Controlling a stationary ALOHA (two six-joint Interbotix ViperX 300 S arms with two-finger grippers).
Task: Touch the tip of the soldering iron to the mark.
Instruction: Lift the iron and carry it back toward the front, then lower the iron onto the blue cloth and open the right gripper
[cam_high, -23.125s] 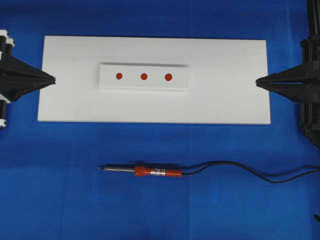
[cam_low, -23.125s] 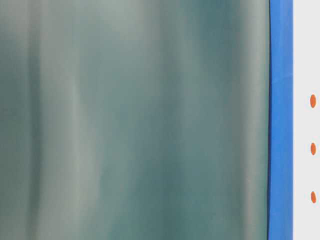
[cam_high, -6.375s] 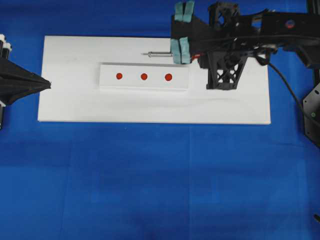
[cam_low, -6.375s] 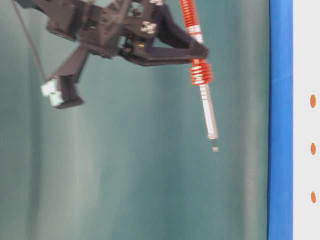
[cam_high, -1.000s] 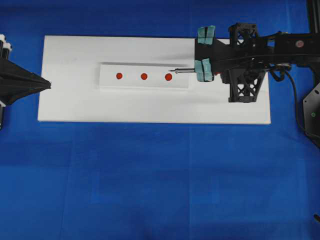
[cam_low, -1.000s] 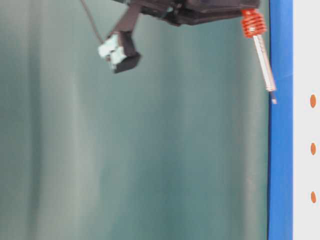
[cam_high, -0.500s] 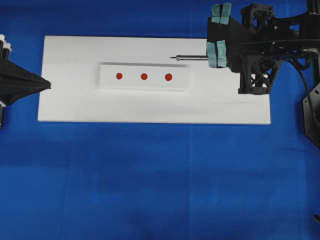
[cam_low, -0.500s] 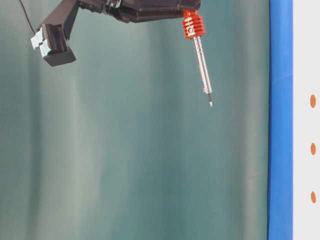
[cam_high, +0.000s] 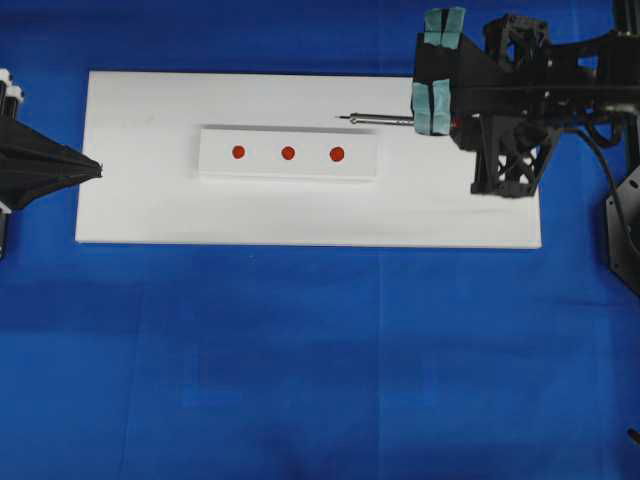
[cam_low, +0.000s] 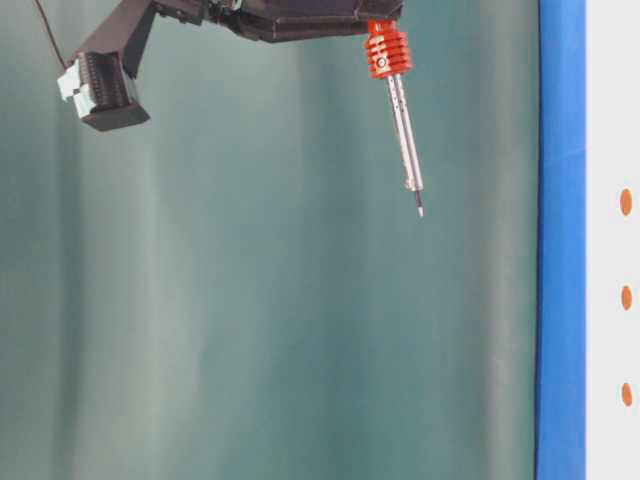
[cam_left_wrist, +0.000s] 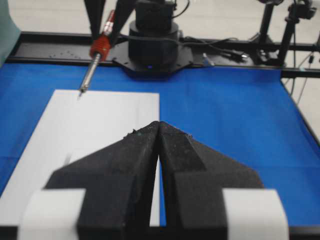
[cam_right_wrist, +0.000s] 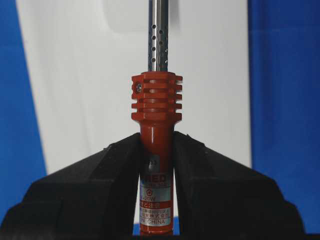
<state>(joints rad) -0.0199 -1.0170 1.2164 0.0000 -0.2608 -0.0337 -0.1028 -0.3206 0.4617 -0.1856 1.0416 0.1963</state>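
My right gripper (cam_high: 448, 120) is shut on the red-orange handle of the soldering iron (cam_right_wrist: 156, 150), just behind its ribbed collar. The silver shaft (cam_high: 382, 119) lies almost level, pointing left, well above the table (cam_low: 404, 130). The tip (cam_high: 341, 118) hangs behind the white block (cam_high: 262, 165), about level with the right outer red dot (cam_high: 337, 154). The mark (cam_high: 288, 153), the middle dot, is to the tip's left and nearer the front; it also shows side-on as the mark (cam_low: 626, 297). My left gripper (cam_high: 95, 167) is shut and empty at the board's left edge.
The block sits on a white board (cam_high: 450, 205) on a blue cloth (cam_high: 320, 360). The iron's black cord (cam_high: 598, 170) trails off behind the right arm. The right arm's black frame (cam_high: 510, 160) stands over the board's right end.
A second ago the tip was low beside the right outer dot. The right gripper has since lifted the iron up, back and to the right, then hardly moved. The left arm is still.
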